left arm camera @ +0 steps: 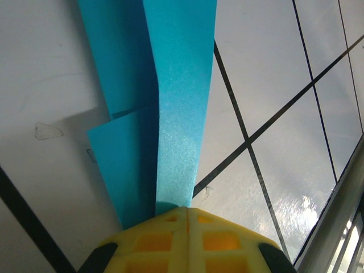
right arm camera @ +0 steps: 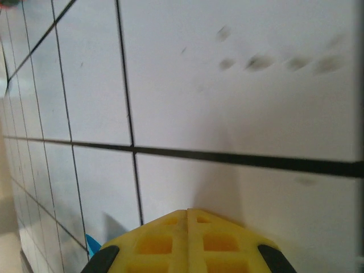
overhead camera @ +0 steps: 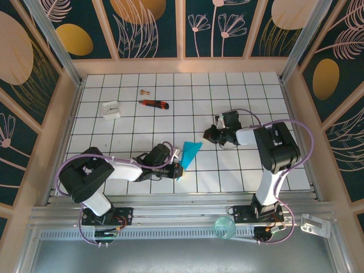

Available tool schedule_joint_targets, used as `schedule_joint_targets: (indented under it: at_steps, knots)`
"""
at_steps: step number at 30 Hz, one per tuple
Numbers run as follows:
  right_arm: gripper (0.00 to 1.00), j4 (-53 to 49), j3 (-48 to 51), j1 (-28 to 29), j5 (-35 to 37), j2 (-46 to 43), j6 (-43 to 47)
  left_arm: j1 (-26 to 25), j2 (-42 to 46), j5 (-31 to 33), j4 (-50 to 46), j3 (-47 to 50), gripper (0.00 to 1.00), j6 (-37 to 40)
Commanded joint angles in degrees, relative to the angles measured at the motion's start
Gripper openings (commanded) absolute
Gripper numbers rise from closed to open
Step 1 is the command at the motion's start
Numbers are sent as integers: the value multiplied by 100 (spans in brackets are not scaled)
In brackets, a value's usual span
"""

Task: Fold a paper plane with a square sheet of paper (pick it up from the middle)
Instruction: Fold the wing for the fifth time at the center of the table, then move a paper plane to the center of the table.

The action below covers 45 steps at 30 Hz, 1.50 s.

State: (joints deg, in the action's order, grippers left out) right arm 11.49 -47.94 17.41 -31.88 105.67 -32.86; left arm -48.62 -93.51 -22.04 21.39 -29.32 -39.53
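The paper plane (overhead camera: 191, 151) is a slim folded teal shape with layered flaps, lying low over the white tiles just left of the table's middle. My left gripper (overhead camera: 178, 165) is shut on its near end. In the left wrist view the yellow jaws are closed together, and the teal paper (left arm camera: 182, 114) runs up and away from my left gripper (left arm camera: 185, 208). My right gripper (overhead camera: 211, 135) sits a tile or so to the right of the paper, apart from it. Its yellow jaws are pressed together with nothing between them, and my right gripper (right arm camera: 188, 211) is close over bare tile. A teal corner (right arm camera: 91, 244) peeks in at the lower left.
A red-and-black utility knife (overhead camera: 154, 103), a small white square block (overhead camera: 111, 109) and a small brass piece (overhead camera: 143, 91) lie at the back left. A pale green ring (overhead camera: 224, 227) rests on the front rail. Wooden frame walls (overhead camera: 74, 108) bound the tiled table.
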Motion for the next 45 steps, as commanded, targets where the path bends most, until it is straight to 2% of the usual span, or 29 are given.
schedule_joint_targets:
  at_steps: [1,5,10,14,17,19,23,26,29,37,45]
  knots:
    - [4,-90,59,-80,104,-544,198,-111,-255,60,-1064,163,0,-240]
    - [6,-139,435,-62,111,-1212,267,-112,43,120,-1042,-171,6,-373]
    - [8,-277,1000,192,394,-1974,367,-112,531,160,-796,-468,27,-655]
    - [10,-263,1307,697,665,-2466,297,-65,1073,497,-685,-463,37,-804]
    - [13,-145,1361,1206,938,-2522,107,88,1491,1077,-693,-243,42,-1004]
    - [14,-113,1341,1478,1188,-2424,-93,291,1582,1229,-697,-92,45,-1239]
    - [15,-148,1372,1727,1582,-2151,-488,689,1125,709,-480,-92,39,-1528]
    - [14,-72,1504,1761,1624,-2032,-635,710,670,292,-294,-337,34,-1460]
    - [13,13,1619,1786,1615,-1938,-704,717,273,23,-292,-615,34,-1208]
    - [9,266,1891,1805,1623,-1731,-795,765,-692,-78,-436,-1200,33,-708]
    - [7,376,1920,1809,1632,-1476,-766,820,-1087,-475,236,-1374,19,-847]
